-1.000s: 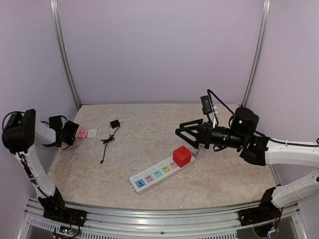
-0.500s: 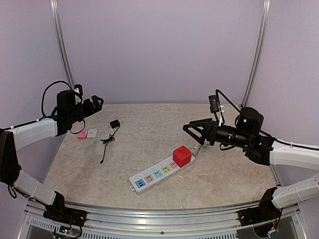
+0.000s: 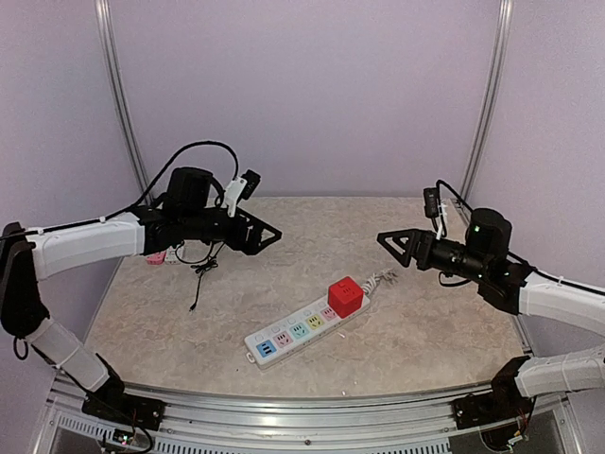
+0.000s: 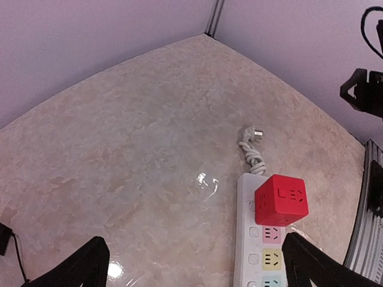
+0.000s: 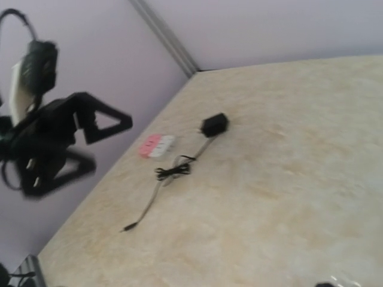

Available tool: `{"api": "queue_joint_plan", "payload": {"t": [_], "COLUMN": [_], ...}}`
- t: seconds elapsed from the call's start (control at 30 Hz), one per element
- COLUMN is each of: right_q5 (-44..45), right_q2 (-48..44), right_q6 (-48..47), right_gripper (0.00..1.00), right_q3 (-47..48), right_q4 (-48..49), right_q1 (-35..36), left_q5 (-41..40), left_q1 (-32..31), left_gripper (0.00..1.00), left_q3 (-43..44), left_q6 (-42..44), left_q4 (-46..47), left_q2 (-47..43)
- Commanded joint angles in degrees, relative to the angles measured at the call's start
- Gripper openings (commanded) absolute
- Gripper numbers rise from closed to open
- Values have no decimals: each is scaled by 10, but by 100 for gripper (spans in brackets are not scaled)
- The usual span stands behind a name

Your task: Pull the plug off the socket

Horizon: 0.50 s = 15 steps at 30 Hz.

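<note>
The socket, a long white power strip [image 3: 298,330] with pastel outlet faces, lies on the table's near middle. A red cube plug [image 3: 345,297] sits in its far-right end, next to the bundled white cord [image 3: 383,279]. My left gripper [image 3: 265,238] is open and empty, hovering above the table to the left of and behind the strip. In the left wrist view its fingers [image 4: 90,266] frame the strip [image 4: 254,263] and the red cube [image 4: 281,200]. My right gripper [image 3: 389,248] is open and empty, in the air to the right of the cube. Its fingers barely show in the right wrist view.
A black adapter [image 3: 217,235] with a coiled black cable [image 3: 201,267] lies at the back left, next to a small pink-and-white flat piece [image 3: 157,255]. Both also show in the right wrist view, adapter [image 5: 213,125] and piece [image 5: 157,145]. Lilac walls enclose the table.
My left arm has swung from the left wall out over the table toward the middle. My right gripper has drawn back to the right, away from the red cube.
</note>
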Motion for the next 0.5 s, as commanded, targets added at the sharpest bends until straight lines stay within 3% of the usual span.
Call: {"api": "queue_joint_plan", "payload": {"t": [0.0, 0.47], "right_q5": [-8, -6], "right_q2": [-7, -32], "right_q6": [14, 6], "right_gripper": [88, 88], "right_q3": [-22, -52], "right_q4": [-25, -43], "right_q1": [-30, -65], "left_q5": [-11, -72], "left_q1": [-79, -212], "left_gripper": [99, 99], "left_q3": [75, 280], "left_q6": [83, 95], "left_q4": [-92, -192], "left_q2": [77, 283]}}
